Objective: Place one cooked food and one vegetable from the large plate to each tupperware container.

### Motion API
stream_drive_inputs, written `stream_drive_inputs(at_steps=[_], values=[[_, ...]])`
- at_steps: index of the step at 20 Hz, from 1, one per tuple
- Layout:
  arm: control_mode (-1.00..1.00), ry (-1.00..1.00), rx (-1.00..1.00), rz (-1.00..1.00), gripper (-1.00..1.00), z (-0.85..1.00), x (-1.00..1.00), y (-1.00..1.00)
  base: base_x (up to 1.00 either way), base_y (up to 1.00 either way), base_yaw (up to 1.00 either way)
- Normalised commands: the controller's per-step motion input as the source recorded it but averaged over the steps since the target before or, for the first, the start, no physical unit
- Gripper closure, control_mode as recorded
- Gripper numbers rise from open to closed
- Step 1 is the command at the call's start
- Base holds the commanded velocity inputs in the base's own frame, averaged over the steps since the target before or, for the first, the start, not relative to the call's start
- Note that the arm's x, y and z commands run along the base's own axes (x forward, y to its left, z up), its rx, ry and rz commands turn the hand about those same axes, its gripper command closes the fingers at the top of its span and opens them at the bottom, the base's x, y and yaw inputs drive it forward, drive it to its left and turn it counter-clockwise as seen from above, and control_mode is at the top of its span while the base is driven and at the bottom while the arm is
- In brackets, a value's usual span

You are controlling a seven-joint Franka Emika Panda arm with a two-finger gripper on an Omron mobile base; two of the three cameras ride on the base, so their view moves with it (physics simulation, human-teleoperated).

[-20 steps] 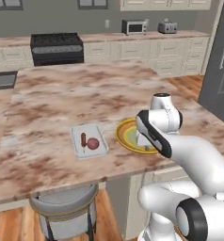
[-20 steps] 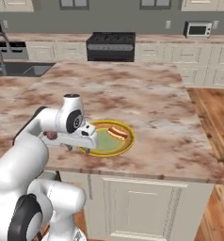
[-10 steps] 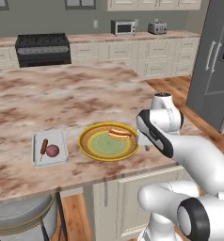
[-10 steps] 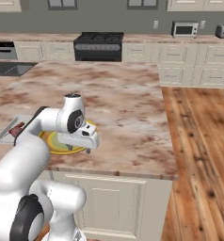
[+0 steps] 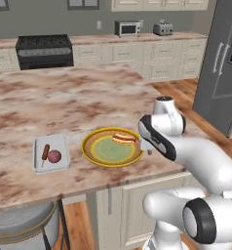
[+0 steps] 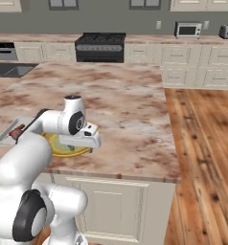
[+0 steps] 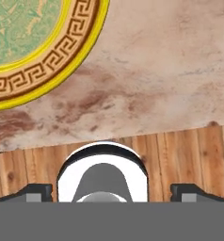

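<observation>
Hand spread wide and empty beside the plate

The hand (image 7: pixel 112 190) hovers over the marble surface (image 5: pixel 64 102) near its edge, just right of the wide round yellow-rimmed plate (image 5: pixel 91 154) holding a hot dog (image 5: pixel 124 139); left of it, a pale rectangular tray (image 5: pixel 38 146) holds a sausage (image 5: pixel 45 152) and a red onion (image 5: pixel 54 156).

glossy marble counter (image 5: pixel 64 102), wooden floor (image 6: pixel 207 158)

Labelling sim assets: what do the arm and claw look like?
Glossy white rounded arm with dark grey joint rings and a black band along the forearm; white wrist block. The claw has two small dark grey finger tips. No cables or markings visible.
</observation>
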Motion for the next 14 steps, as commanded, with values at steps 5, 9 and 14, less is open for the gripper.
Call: stream_drive_inputs(at_steps=[5, 9, 14], values=[[-1.0, -0.05, -0.03, 0.31, -1.0, -0.05, 0.97, 0.33, 0.0, 0.0, 0.0], [-1.0, -0.04, -0.02, 0.33, -1.0, -0.04, 1.0, 0.19, 0.0, 0.0, 0.0], [-1.0, 0.11, -0.04, 0.33, -1.0, 0.0, 1.0, 0.05, 0.0, 0.0, 0.0]])
